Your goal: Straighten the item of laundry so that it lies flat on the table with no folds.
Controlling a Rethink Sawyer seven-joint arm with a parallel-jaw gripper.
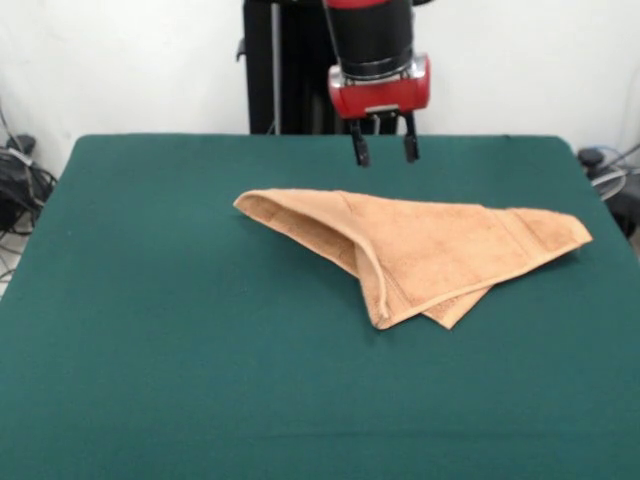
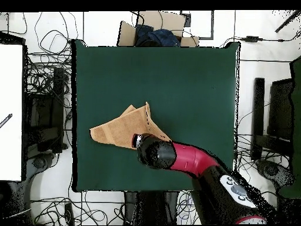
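Observation:
The light orange-tan towel (image 1: pixel 420 250) lies folded over into a rough triangle on the dark green table (image 1: pixel 150 330), with one point toward the front and a long corner stretching right. In the overhead view the towel (image 2: pixel 120 128) lies left of the table's middle, partly hidden under the arm. My gripper (image 1: pixel 384 150) hangs above the towel. Its two dark fingers (image 1: pixel 359 148) point down with a gap between them and hold nothing. In the overhead view the gripper is hidden under the arm's wrist (image 2: pixel 154 152).
The red and black arm (image 2: pixel 194 162) reaches in from the pedestal side across the table's edge (image 2: pixel 82 176). Cables and equipment (image 2: pixel 44 112) lie on the floor around the table. A cardboard box (image 2: pixel 154 26) stands beyond the near edge.

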